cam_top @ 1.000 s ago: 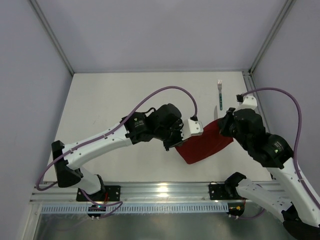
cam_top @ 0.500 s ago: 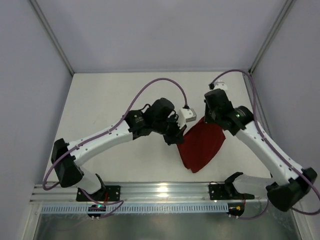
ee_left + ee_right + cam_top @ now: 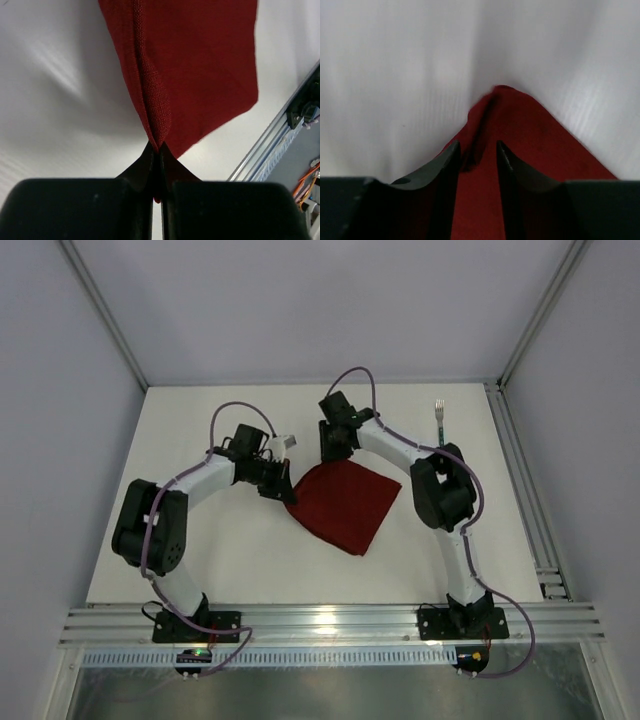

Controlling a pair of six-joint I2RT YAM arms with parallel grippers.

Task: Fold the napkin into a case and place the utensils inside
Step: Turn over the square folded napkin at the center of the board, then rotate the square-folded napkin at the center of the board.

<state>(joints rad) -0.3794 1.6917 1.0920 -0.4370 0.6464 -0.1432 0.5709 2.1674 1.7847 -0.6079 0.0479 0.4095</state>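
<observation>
The dark red napkin point(image 3: 347, 503) lies spread as a flat diamond in the middle of the table. My left gripper point(image 3: 288, 496) is shut on its left corner; in the left wrist view point(image 3: 156, 148) the cloth point(image 3: 200, 60) is pinched between the jaws and stretches away. My right gripper point(image 3: 335, 454) is at the far corner, with its jaws apart over a raised fold of napkin point(image 3: 530, 145) in the right wrist view point(image 3: 477, 146). The fork point(image 3: 439, 420) lies at the far right. The knife is hidden.
My right arm's elbow point(image 3: 441, 492) hangs over the table just right of the napkin. A metal rail point(image 3: 320, 625) runs along the near edge, and frame posts stand at the far corners.
Both grippers have moved left and towards the far side, dragging the napkin from the right into the middle. The napkin has spread out wider. The right arm has stretched out.
</observation>
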